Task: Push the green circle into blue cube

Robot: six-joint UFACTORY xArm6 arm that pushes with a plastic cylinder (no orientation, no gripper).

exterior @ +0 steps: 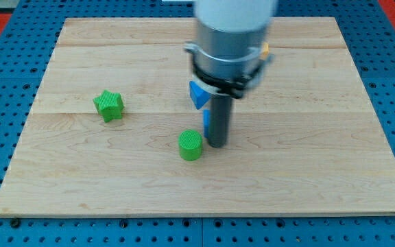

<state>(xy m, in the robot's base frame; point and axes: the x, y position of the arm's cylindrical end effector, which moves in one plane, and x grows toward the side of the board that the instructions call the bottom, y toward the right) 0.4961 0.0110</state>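
The green circle (190,145) lies on the wooden board a little below the middle. My tip (217,144) stands just to its right, close to it but with a small gap. A blue block (197,94) shows above the circle, partly hidden behind the arm's grey body; its visible part looks like a triangle. A thin blue sliver (205,122) shows along the rod's left side; I cannot tell its shape.
A green star (108,105) lies at the view's left. A small orange bit (265,49) peeks out at the right of the arm's body, mostly hidden. The wooden board (321,171) sits on a blue perforated surface.
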